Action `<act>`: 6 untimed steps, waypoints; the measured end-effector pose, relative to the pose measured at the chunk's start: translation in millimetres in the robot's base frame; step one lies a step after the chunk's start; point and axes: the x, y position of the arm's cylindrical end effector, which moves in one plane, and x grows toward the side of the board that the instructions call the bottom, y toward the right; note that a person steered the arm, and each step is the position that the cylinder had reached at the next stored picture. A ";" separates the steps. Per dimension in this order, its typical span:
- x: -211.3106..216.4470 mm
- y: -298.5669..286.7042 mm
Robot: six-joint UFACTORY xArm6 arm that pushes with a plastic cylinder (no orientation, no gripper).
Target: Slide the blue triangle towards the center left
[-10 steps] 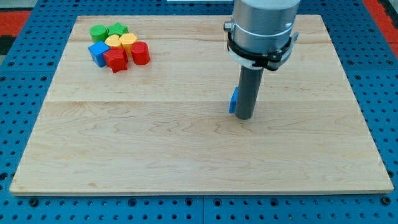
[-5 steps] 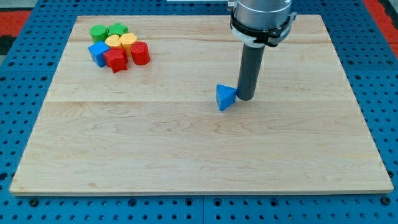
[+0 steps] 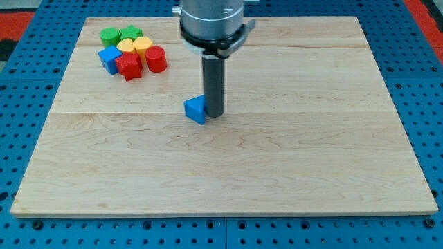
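The blue triangle (image 3: 196, 109) lies on the wooden board (image 3: 228, 180), a little to the view's left of the middle. My tip (image 3: 214, 113) stands on the board right against the triangle's right side, touching it. The rod rises straight up from there to the arm's grey body at the view's top.
A tight cluster of blocks sits at the view's top left: a green cylinder (image 3: 109, 35), a green star (image 3: 131, 32), two yellow blocks (image 3: 135, 46), a blue cube (image 3: 109, 59), a red star-like block (image 3: 129, 66) and a red cylinder (image 3: 156, 59).
My tip has moved to the view's left, pushing the blue triangle leftward with it, from right of the middle to left of the middle. The cluster has not moved.
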 end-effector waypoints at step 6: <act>29.4 -203.6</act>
